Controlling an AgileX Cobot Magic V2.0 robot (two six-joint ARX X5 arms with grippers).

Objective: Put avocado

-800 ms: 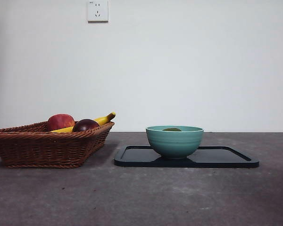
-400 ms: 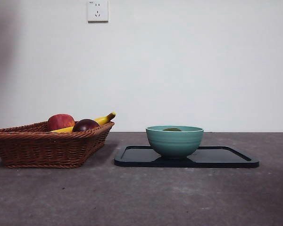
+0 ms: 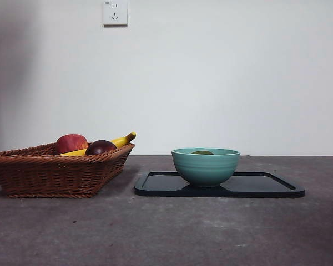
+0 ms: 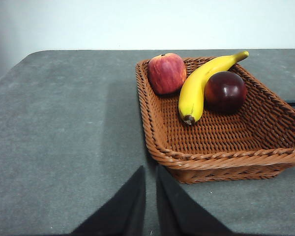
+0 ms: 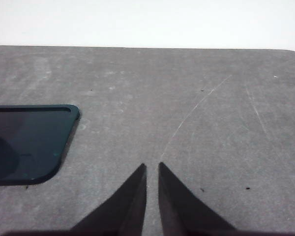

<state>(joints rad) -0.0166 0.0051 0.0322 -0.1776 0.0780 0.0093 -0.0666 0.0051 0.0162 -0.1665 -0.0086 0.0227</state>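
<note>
Avocado (image 3: 202, 152) sits inside the teal bowl (image 3: 205, 167), only its dull green top peeking over the rim in the front view. That bowl stands on the left part of the black tray (image 3: 266, 185), right of centre on the grey table (image 3: 166, 233). To the left, close beside the tray, lies the wicker basket (image 3: 50, 174), holding 3 fruits: a red apple (image 3: 71, 143) toward the far left, a banana (image 3: 119, 142) lying beside it with its tip over the far rim, and a dark maroon round fruit (image 3: 101, 147) touching the banana on its right. My left gripper (image 4: 150, 204) hangs above the table just off the basket's near corner, its 2 jaws drawn together with only a thin slit between them and nothing held. My right gripper (image 5: 151, 199) hangs over bare table to the right of the tray, whose rounded corner shows at the edge of its wrist view; its 2 jaws are likewise nearly touching and hold nothing. Neither arm appears in the front view. A white wall socket (image 3: 115, 12) is on the wall above.
</note>
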